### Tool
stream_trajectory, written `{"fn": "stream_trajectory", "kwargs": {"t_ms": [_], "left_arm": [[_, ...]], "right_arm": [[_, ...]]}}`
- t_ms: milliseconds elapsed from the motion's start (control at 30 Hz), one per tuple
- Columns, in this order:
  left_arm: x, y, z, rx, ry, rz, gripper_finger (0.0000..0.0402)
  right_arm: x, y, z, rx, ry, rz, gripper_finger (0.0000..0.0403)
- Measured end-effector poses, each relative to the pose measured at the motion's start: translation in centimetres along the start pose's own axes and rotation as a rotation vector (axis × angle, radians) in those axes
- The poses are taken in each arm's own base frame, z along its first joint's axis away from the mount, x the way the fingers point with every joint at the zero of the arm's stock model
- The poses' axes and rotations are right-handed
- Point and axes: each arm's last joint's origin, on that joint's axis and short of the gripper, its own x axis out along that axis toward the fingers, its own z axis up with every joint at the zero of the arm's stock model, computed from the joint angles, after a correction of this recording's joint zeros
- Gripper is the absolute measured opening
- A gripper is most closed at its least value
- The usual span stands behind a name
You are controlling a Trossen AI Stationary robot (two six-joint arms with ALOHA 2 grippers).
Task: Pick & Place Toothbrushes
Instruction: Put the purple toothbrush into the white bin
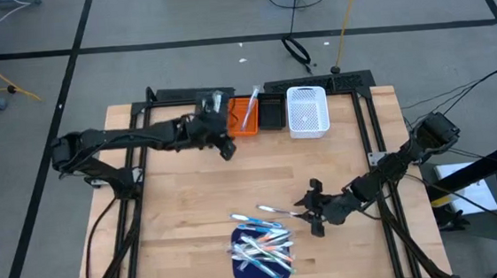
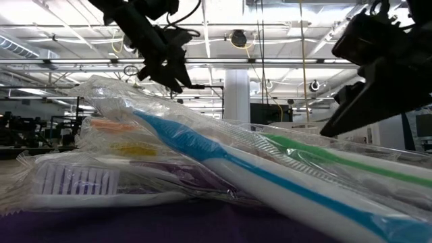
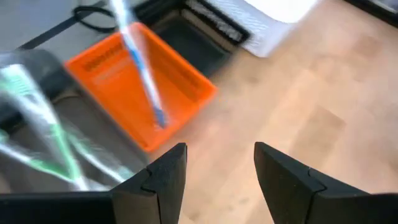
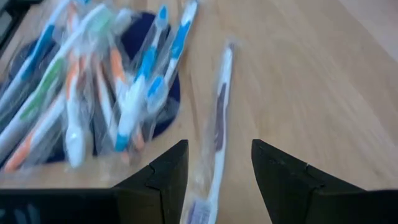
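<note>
— High view first: where do the thin, plastic-wrapped toothbrushes [image 1: 262,247] lie?

— Heaped on the dark blue square mat [image 1: 239,246]. The right gripper [image 1: 312,214] hovers just beside them, far nearer than the left gripper [image 1: 222,143] by the bins.

— Right wrist view?

— Its jaws stand apart and empty; a stray purple-and-white wrapped toothbrush [image 4: 214,134] runs lengthwise toward the gap.

— Left wrist view?

— Jaws wide, nothing held. The small orange plastic bin [image 3: 140,84] holds one blue-striped toothbrush [image 3: 140,59]; green ones lie beside it.

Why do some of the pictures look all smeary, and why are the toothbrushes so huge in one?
Left wrist view: the orange bin and its blue toothbrush are smeared. Right wrist view: the toothbrush pile is smeared too. Low view: wrapped toothbrushes loom close, wrappers glinting. High view: sharp.
</note>
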Motion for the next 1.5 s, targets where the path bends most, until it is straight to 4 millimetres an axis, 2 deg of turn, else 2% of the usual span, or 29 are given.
{"fn": "stream_trajectory", "kwargs": {"t_ms": [233, 567, 667, 767, 867, 933, 1200, 1500], "left_arm": [[-0.7, -2.8, -1.1, 0.075, -0.007, -0.048, 0.0186], [-1.5, -5.2, -2.2, 0.132, -0.022, -0.064, 0.0186], [-1.7, -5.7, -2.5, 0.146, -0.021, -0.077, 0.0186], [-1.9, -6.1, -2.7, 0.155, -0.019, -0.089, 0.0186], [-2.1, -6.5, -2.9, 0.166, -0.021, -0.094, 0.0186], [-2.2, -6.8, -3.1, 0.177, -0.021, -0.100, 0.0186], [-2.8, -7.9, -3.8, 0.206, -0.025, -0.138, 0.0186], [-3.5, -9.7, -3.9, 0.268, -0.066, -0.290, 0.0186]], "right_arm": [[-0.3, 0.7, -1.1, 0.018, 0.047, 0.009, 0.0169], [1.2, 0.6, -3.3, 0.035, 0.121, -0.053, 0.0166], [1.6, 0.6, -3.7, 0.055, 0.126, -0.072, 0.0147], [1.6, 0.5, -3.7, 0.069, 0.127, -0.081, 0.0103], [1.4, 0.5, -3.5, 0.055, 0.126, -0.074, 0.0034], [1.2, 0.5, -3.3, 0.042, 0.121, -0.064, 0.0017], [0.5, -0.4, -1.2, 0.032, 0.050, -0.082, 0.0016], [-0.4, -1.9, 2.9, -0.014, -0.042, -0.088, 0.0016]]}}
